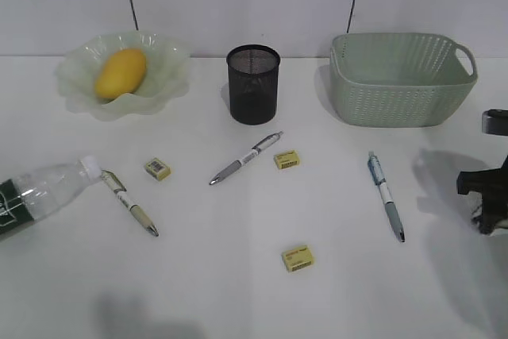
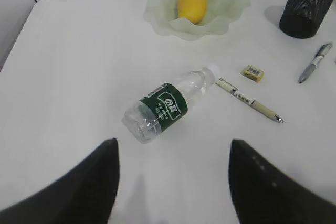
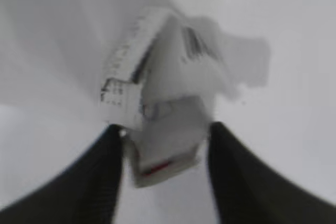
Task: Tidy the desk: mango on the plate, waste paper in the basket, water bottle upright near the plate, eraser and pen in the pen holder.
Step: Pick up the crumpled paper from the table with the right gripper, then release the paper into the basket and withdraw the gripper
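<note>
Right gripper (image 3: 163, 153): fingers flank the waste paper (image 3: 168, 103), contact unclear through blur; grasp state cannot be told. Risk: a loose wad slips out on lifting. Left gripper (image 2: 173, 182) spread, empty, above the lying water bottle (image 2: 167, 104). Exterior view crops the right arm; paper only partly seen there.

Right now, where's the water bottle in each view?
Exterior view: water bottle lying on its side at the left edge, partly cut off, cap toward a beige pen.
Left wrist view: centre of the picture, lying down, green label up, cap pointing up-right.
Right wrist view: not in it.
Shared landmark: the mango on the plate beyond the bottle, in the exterior and left wrist views.
</note>
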Robot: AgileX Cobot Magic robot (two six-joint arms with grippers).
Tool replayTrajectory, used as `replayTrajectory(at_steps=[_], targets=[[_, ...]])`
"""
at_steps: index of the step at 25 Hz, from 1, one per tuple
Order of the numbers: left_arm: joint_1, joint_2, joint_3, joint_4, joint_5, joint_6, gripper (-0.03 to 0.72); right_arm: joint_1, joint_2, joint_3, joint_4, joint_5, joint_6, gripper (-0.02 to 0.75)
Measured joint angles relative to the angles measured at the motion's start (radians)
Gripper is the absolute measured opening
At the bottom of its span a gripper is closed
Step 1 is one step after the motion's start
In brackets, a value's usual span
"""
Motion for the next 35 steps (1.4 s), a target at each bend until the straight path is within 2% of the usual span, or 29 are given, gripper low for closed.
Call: replayTrajectory(at_steps=[5,7,20,26,35], targets=[[0.0,0.0,0.0,0.0,0.0,0.0,0.498,0.0,0.0,-0.001,-0.006,-0.035,0.003,0.066],[0.0,0.0,0.0,0.0,0.0,0.0,0.498,0.0,0.0,-0.001,-0.006,-0.044,0.003,0.014],[0.0,0.0,0.0,0.0,0.0,0.0,0.498,0.0,-0.074,-0.009,0.001,-0.022,-0.054,0.014],[0.0,0.0,0.0,0.0,0.0,0.0,0.498,0.0,-0.202,-0.026,0.084,0.027,-0.142,0.014],[0.0,0.0,0.0,0.0,0.0,0.0,0.498,0.0,-0.257,-0.229,0.184,0.09,-0.218,0.014]])
